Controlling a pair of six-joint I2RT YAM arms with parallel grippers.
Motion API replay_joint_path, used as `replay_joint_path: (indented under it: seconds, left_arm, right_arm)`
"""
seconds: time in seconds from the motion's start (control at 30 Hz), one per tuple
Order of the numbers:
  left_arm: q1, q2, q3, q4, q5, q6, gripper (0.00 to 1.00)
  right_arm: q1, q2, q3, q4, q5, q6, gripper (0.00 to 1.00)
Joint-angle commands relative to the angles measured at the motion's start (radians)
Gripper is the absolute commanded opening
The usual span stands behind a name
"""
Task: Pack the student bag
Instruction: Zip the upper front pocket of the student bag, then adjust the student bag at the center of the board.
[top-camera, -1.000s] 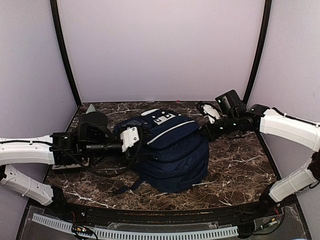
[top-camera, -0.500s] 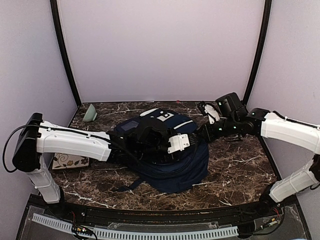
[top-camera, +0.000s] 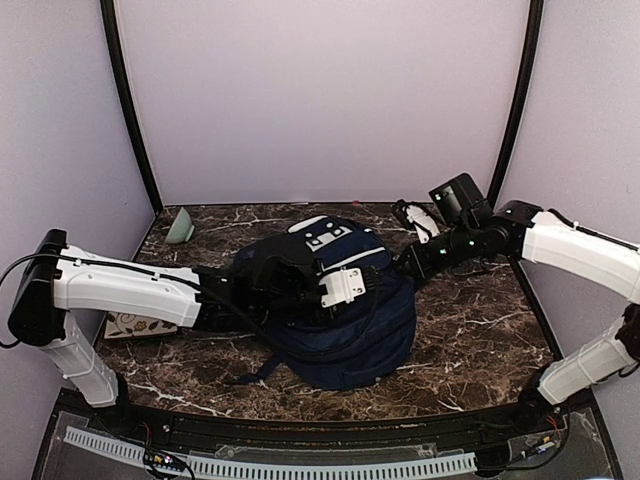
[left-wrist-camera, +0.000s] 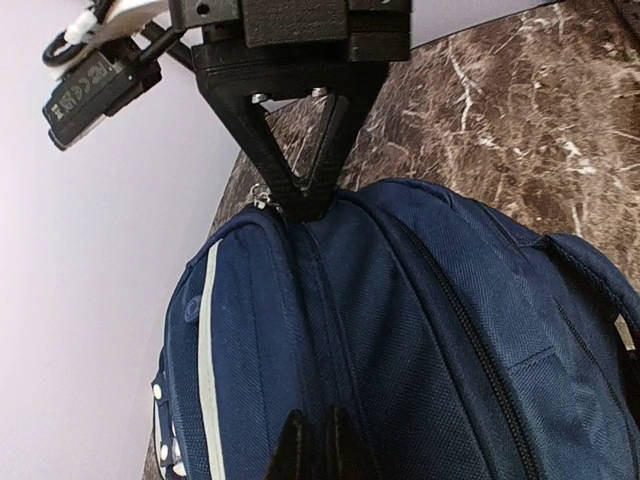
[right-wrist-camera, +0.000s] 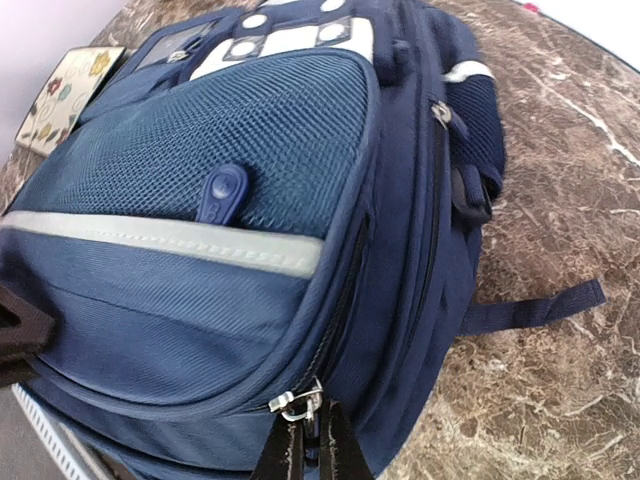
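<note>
Lower left of the top view: card (top-camera: 132, 325) lies on the table (top-camera: 470, 330), uncovered now. A second ago the left arm was folded over it.

That arm has since swung right across the frame. The left gripper (left-wrist-camera: 313, 448) went from the bag's left edge to the bag's (top-camera: 350, 330) middle, easing back a little in the last half second. Its wrist view shows the fingers clenched on a ridge of navy fabric along the zip line.

Bag sits centre frame, flat on the table, pockets up. The white-patch end looks pushed up and bunched compared with before.

Right of centre: the right gripper (right-wrist-camera: 305, 450) has barely shifted. It is clamped at the zip pull (right-wrist-camera: 295, 404) on the bag's right edge, though whether it pinches the metal or the cloth beside it is hard to say.

Judgement: both grippers are now on the zip seam, so this looks like setting up to open the bag. Nothing is packed yet, so it is early.

Heading: patch and handle end points to the upper frame, base to the lower frame, straps trail lower left. The long axis runs top to bottom of the frame, slightly tilted.
</note>
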Motion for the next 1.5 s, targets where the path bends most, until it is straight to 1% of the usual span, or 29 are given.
replay_joint_path:
  seconds: [0.0, 0.07, 0.17, 0.3, 0.43, 0.6, 0.7, 0.8, 0.93, 1.03, 1.13, 1.23, 1.3, 1.33, 1.37, 1.4, 1.43, 1.47]
  left_arm:
    - [0.003, -0.237, -0.176, -0.187, 0.162, 0.050, 0.00]
    - [-0.005, -0.341, -0.246, -0.217, 0.246, 0.091, 0.00]
    - [-0.006, -0.480, -0.354, -0.251, 0.362, 0.146, 0.00]
    - [-0.005, -0.594, -0.412, -0.316, 0.479, 0.173, 0.00]
    - [-0.006, -0.619, -0.436, -0.330, 0.562, 0.179, 0.00]
    - [-0.006, -0.628, -0.436, -0.313, 0.648, 0.189, 0.00]
    - [-0.006, -0.638, -0.429, -0.319, 0.670, 0.189, 0.00]
    - [-0.005, -0.654, -0.442, -0.319, 0.675, 0.186, 0.00]
    - [-0.005, -0.652, -0.462, -0.319, 0.692, 0.178, 0.00]
    - [-0.006, -0.650, -0.466, -0.310, 0.687, 0.170, 0.00]
    - [-0.005, -0.670, -0.467, -0.288, 0.636, 0.134, 0.00]
    - [0.012, -0.731, -0.463, -0.324, 0.666, 0.099, 0.00]
    - [0.043, -0.796, -0.485, -0.316, 0.707, 0.059, 0.00]
    - [0.065, -0.822, -0.504, -0.303, 0.716, 0.030, 0.00]
    - [0.085, -0.848, -0.521, -0.281, 0.701, -0.031, 0.00]
    - [0.102, -0.858, -0.533, -0.251, 0.661, -0.073, 0.13]
    - [0.119, -0.873, -0.543, -0.218, 0.623, -0.168, 0.36]
    - [0.136, -0.886, -0.549, -0.193, 0.599, -0.224, 0.62]
  right_arm:
    - [-0.104, 0.035, 0.130, -0.172, 0.287, -0.076, 0.00]
    - [-0.104, 0.070, 0.181, -0.216, 0.288, -0.140, 0.00]
    - [-0.102, 0.135, 0.281, -0.310, 0.244, -0.223, 0.00]
    - [-0.102, 0.184, 0.348, -0.383, 0.226, -0.343, 0.00]
    - [-0.102, 0.253, 0.395, -0.365, 0.256, -0.423, 0.00]
    - [-0.103, 0.418, 0.498, -0.337, 0.240, -0.484, 0.00]
    - [-0.106, 0.490, 0.550, -0.296, 0.237, -0.526, 0.00]
    - [-0.120, 0.534, 0.591, -0.253, 0.238, -0.532, 0.00]
    - [-0.151, 0.538, 0.657, -0.200, 0.114, -0.467, 0.00]
    - [-0.148, 0.503, 0.622, -0.124, 0.086, -0.436, 0.00]
    - [-0.140, 0.452, 0.534, -0.112, 0.079, -0.459, 0.00]
    - [-0.124, 0.363, 0.390, -0.107, 0.030, -0.490, 0.00]
    - [-0.101, 0.280, 0.250, -0.084, -0.036, -0.528, 0.00]
    - [-0.091, 0.236, 0.191, -0.064, -0.073, -0.541, 0.01]
    - [-0.078, 0.200, 0.146, -0.050, -0.123, -0.544, 0.01]
    - [-0.068, 0.176, 0.115, -0.037, -0.140, -0.543, 0.02]
    - [-0.058, 0.159, 0.092, -0.024, -0.158, -0.530, 0.01]
    - [-0.051, 0.147, 0.078, -0.009, -0.164, -0.516, 0.00]
